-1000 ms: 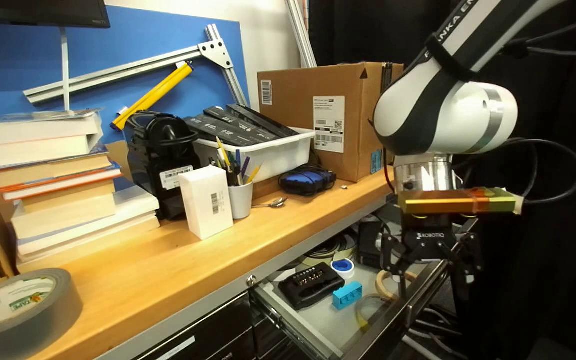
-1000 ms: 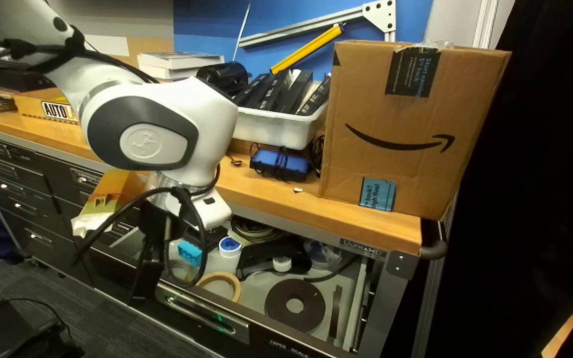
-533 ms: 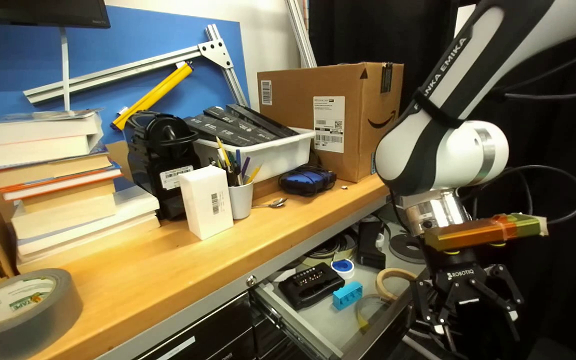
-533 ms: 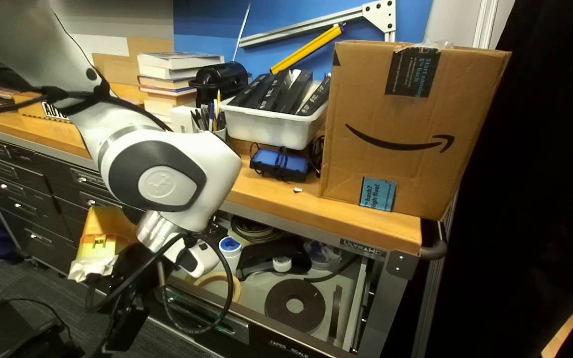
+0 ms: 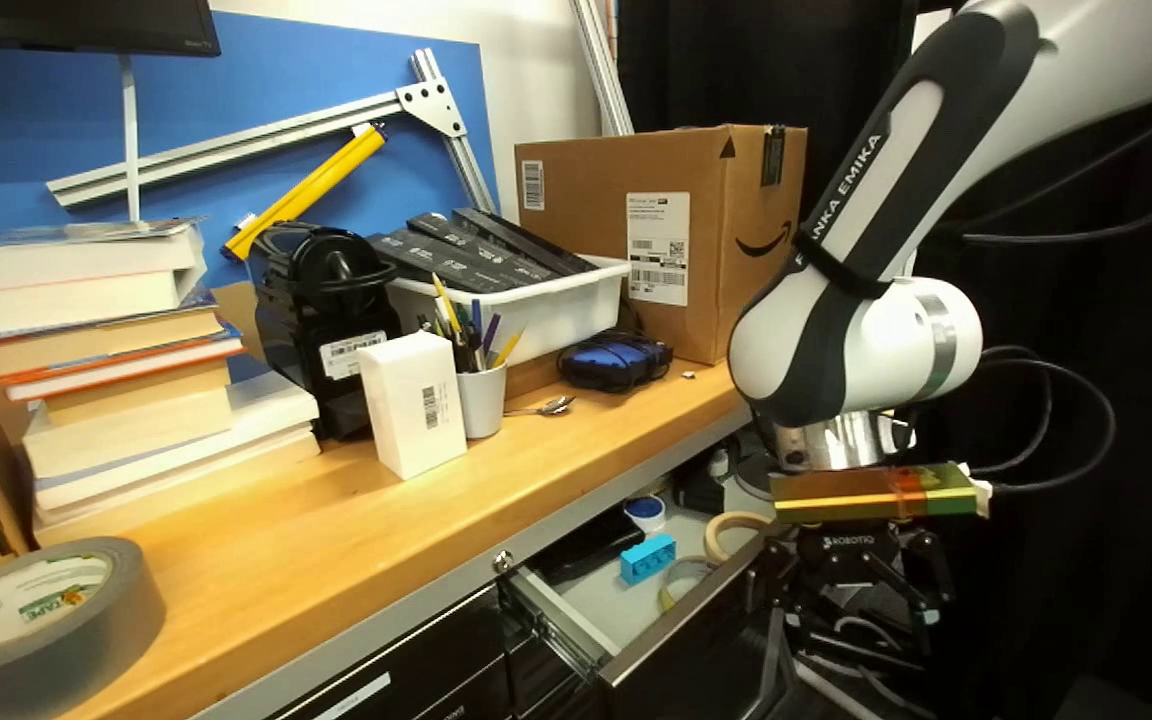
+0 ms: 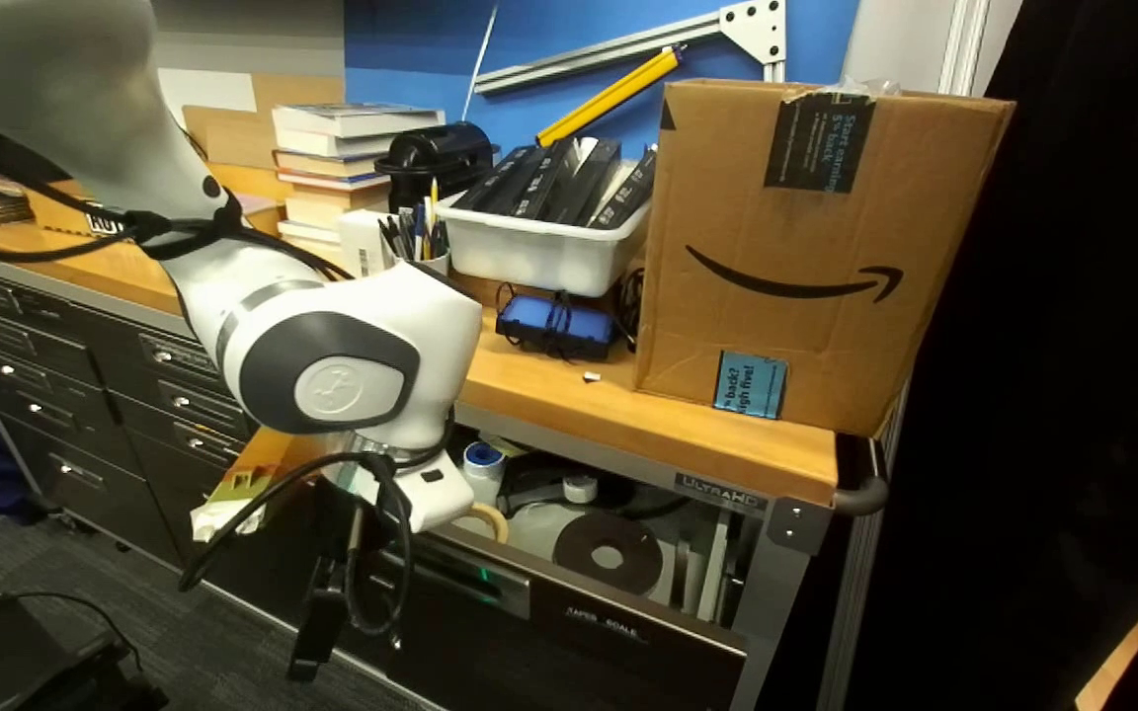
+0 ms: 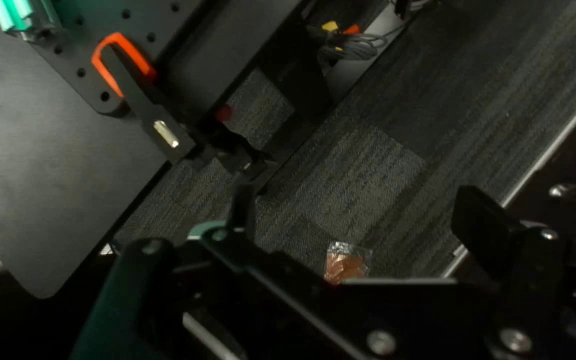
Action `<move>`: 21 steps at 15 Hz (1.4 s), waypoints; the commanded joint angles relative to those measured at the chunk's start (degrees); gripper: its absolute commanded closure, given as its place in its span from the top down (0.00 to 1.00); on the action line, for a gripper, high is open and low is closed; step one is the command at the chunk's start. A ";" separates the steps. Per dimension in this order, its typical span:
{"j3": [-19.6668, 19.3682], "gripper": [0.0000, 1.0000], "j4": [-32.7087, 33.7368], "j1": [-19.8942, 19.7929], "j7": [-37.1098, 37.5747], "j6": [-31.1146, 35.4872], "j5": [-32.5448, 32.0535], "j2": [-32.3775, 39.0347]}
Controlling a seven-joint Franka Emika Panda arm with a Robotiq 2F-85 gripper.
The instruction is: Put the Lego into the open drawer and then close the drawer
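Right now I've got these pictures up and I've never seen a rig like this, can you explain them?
You're looking at a white-and-black jointed robot arm, ending in a black hinged pincer that stands open with nothing visible in its grip. Two views come from cameras outside it; the third comes from its wrist, looking past the pincer to grey carpet. On the light wooden benchtop sit a brown cardboard box, an upright white carton and a thick grey roll of tape. Below, a dark metal drawer is partly open, with a bright cyan-blue plastic Lego block inside.
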 commanded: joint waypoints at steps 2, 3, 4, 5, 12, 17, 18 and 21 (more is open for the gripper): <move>0.33 1.00 5.61 4.17 15.47 7.69 -2.72 2.76; 0.03 1.00 6.79 5.07 19.75 8.90 -4.93 3.65; -0.06 1.00 8.27 5.74 22.66 9.46 -6.15 4.86; -0.37 1.00 9.87 6.53 25.90 9.94 -8.21 6.15; -0.70 1.00 15.85 10.94 33.30 15.24 -13.55 10.71; 3.35 1.00 6.33 7.03 16.80 10.04 -6.67 -2.93; 3.90 1.00 5.65 6.59 13.12 8.17 -5.37 -5.06; 3.97 1.00 4.43 5.86 0.79 -1.25 -2.36 -13.91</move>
